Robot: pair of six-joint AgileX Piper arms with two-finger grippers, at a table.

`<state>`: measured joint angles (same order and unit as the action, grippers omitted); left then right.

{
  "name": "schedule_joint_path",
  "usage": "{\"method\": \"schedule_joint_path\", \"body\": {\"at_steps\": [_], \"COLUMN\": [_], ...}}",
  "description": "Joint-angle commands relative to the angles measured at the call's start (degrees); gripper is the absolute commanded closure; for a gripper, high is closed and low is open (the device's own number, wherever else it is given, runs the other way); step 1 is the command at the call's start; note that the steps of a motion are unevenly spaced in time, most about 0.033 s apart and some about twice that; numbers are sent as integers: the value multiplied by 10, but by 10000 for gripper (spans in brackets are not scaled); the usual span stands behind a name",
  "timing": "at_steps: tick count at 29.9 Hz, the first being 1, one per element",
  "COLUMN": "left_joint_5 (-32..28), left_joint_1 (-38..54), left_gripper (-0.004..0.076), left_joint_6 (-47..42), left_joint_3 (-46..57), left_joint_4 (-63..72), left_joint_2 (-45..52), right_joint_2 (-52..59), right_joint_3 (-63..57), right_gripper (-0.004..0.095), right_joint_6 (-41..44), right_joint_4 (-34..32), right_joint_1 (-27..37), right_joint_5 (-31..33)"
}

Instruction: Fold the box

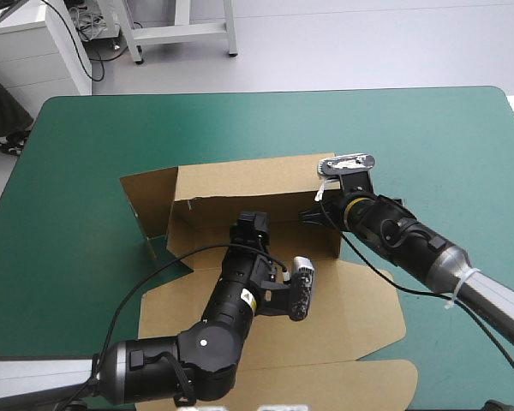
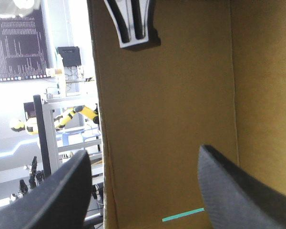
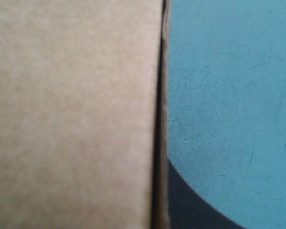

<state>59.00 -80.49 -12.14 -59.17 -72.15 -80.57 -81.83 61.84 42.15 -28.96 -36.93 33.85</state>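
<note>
From where I stand, the left arm (image 1: 154, 364) comes in from the robot's near left and slants forward toward the middle. Its wrist is cocked so the left tool (image 1: 252, 221) points away from the robot. The tool's two black fingers (image 2: 57, 195) stand wide apart.

The right arm (image 1: 445, 265) stretches in from the right, lying low. The right tool (image 1: 311, 214) aims toward the robot's left and is pinched nearly closed on a raised wall of the box (image 1: 240, 180). Up close, only one of its fingers (image 3: 195, 210) shows, tight against the board's edge.
</note>
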Motion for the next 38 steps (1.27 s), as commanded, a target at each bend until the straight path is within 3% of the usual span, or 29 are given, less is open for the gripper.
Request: {"method": "schedule_joint_path", "body": {"at_steps": [1,6,11,17,22,27,31,38], "left_joint_5": [13,-19,-121,-177,-207,-203,-204,-257], "left_joint_1": [-20,-3,97,277,406,504,518,517], "left_gripper": [292,363,449,540,728,722,722,729], "left_joint_6": [-6,-7,-7,-5,-5,2,2,-3], "left_joint_3": [-13,-36,-107,-186,-197,-195,-180,-23], "left_joint_4": [-36,-61,-25,107,221,353,399,436], "left_joint_2": [37,72,105,107,107,113,137,251], "right_joint_2": [28,46,56,56,48,-10,-84,-217], "right_joint_3": [18,21,65,134,171,237,301,402], "right_gripper": [928,928,928,928,928,928,928,928], "right_joint_6": [-15,-22,-82,-210,-323,-389,-415,-451], "right_joint_4": [-20,-23,9,133,254,290,290,312], "right_joint_1": [7,8,15,73,156,220,236,236], "right_joint_5": [25,60,131,165,201,269,295,322]}}
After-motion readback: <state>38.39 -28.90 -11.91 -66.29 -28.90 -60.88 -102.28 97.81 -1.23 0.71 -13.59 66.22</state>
